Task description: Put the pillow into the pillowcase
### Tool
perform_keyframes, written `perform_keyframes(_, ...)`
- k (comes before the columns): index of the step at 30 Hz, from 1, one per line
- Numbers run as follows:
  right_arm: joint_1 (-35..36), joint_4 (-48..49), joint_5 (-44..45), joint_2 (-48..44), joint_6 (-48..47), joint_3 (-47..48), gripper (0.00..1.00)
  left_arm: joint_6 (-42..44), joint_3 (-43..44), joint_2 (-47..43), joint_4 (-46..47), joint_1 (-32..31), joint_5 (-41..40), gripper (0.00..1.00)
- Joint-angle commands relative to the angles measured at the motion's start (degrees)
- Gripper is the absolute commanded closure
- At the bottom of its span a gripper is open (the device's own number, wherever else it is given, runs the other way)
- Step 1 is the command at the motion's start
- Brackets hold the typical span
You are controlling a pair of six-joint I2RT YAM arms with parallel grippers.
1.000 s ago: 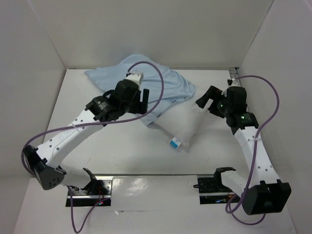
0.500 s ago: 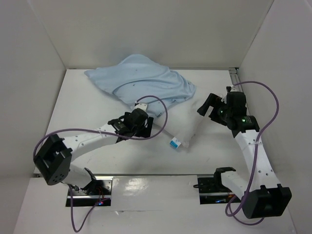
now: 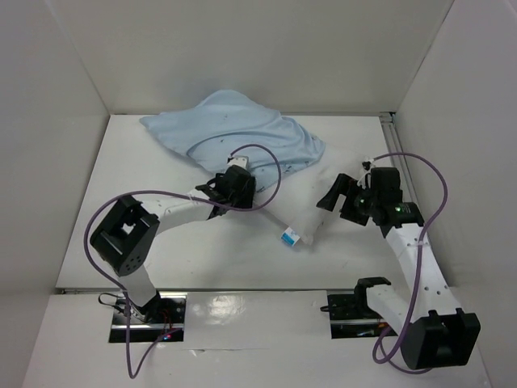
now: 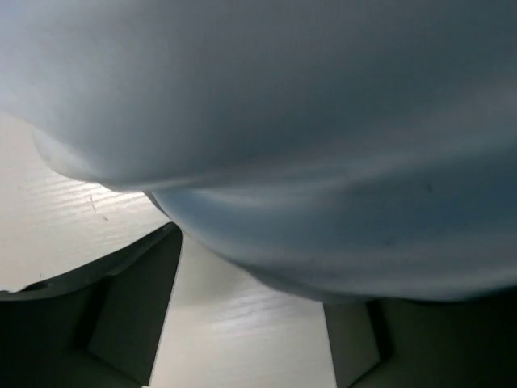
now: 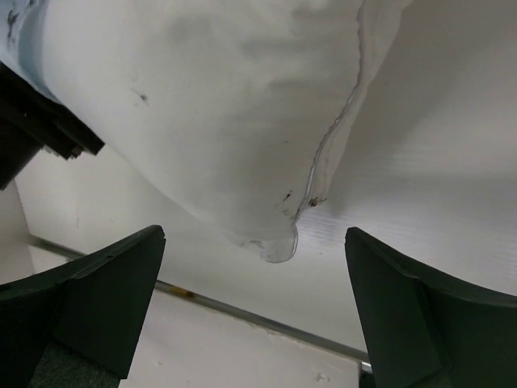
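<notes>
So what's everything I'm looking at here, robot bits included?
pillowcase: one, light blue, wrinkled, at the back middle of the table
pillow: one, white, mid-table, far end covered by the pillowcase
tag: one, blue and white, on the pillow's near corner
table: one, white
walls: white, on three sides
cables: two, purple, one looping over each arm
arms: two, white and black, bases at the near edge
left gripper: black, open, at the fabric's near edge
right gripper: black, open, at the pillow's right corner
</notes>
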Motion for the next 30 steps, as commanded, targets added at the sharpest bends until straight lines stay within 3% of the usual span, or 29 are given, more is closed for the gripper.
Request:
perform_keyframes(1, -0.26, 1.3, -5.16, -1.07, -0.16, -1.34, 0.0, 1.52, 2.71, 1.47, 3.96, 1.44, 1.04, 0.24)
perform_keyframes(5, -0.26, 6.75, -11.05, -0.45, 0.54, -5.64, 0.0, 1.52, 3.42, 2.0, 3.96, 2.15, 1.57, 0.54)
perform_keyframes(6, -0.26, 8.16, -12.63, 0.42, 0.55, -6.52, 0.0, 1.52, 3.42, 1.3, 3.44, 2.15, 1.57, 0.71)
perform_keyframes(8, 1.49, 13.08, -12.64, 2.18, 1.86, -8.9, 0.0, 1.52, 3.42, 0.25, 2.73, 2.15, 3.23, 0.86)
perform_keyframes(9, 2.54, 14.92, -10.99, 3.14, 2.82, -9.42, 0.0, 1.52, 3.42, -0.37, 1.6, 2.15, 3.85, 0.98)
perform_keyframes(11, 7.17, 20.7, -7.82, 6.64, 4.76, -9.96, 0.02, 0.91, 3.42, -2.56, 0.02, 2.15, 5.08, 1.0)
perform_keyframes(12, 8.86, 22.74, -6.5, 8.06, 4.76, -9.17, 0.19, 0.3, 3.42, -3.35, -1.03, 2.15, 5.96, 1.0)
perform_keyframes(14, 12.81, 28.44, -2.98, 13.13, 6.25, -7.42, 0.44, -0.49, 5.51, -4.5, -2.44, 0.41, 9.72, 1.0)
perform_keyframes(15, 12.83, 29.52, -2.97, 15.17, 6.26, -3.93, 0.78, -0.5, 6.66, -5.29, -3.06, -0.56, 11.14, 1.0)
perform_keyframes(17, 12.83, 30.05, -3.5, 19.3, 6.26, 2.05, 1.0, -0.5, 10.08, -5.29, -5.95, -3.89, 12.64, 1.0)
perform_keyframes(20, 12.31, 28.13, -2.9, 24.32, 4.59, 17.86, 1.0, -1.11, 21.32, -5.29, -9.21, -4.53, 20.26, 1.0)
perform_keyframes(21, 11.7, 26.47, -2.1, 25.81, 3.89, 21.73, 1.0, -0.59, 28.83, -5.29, -9.22, -4.53, 27.17, 1.0)
perform_keyframes(22, 11.69, 25.58, -1.57, 26.43, 3.89, 28.82, 1.0, -0.59, 33.26, -4.34, -10.44, -5.22, 29.5, 1.0)
perform_keyframes(24, 10.99, 24.26, -1.05, 27.67, 3.36, 33.62, 1.0, -0.59, 45.35, -1.61, -13.59, -6.01, 35.02, 1.0)
perform_keyframes(27, 10.99, 26.0, -1.04, 27.67, 4.84, 32.86, 1.0, -1.98, 51.84, 0.5, -14.49, -7.42, 40.22, 1.0)
perform_keyframes(30, 10.99, 30.22, -1.74, 27.67, 7.74, 24.17, 1.0, -3.22, 51.68, 0.51, -13.88, -8.04, 40.77, 1.0)
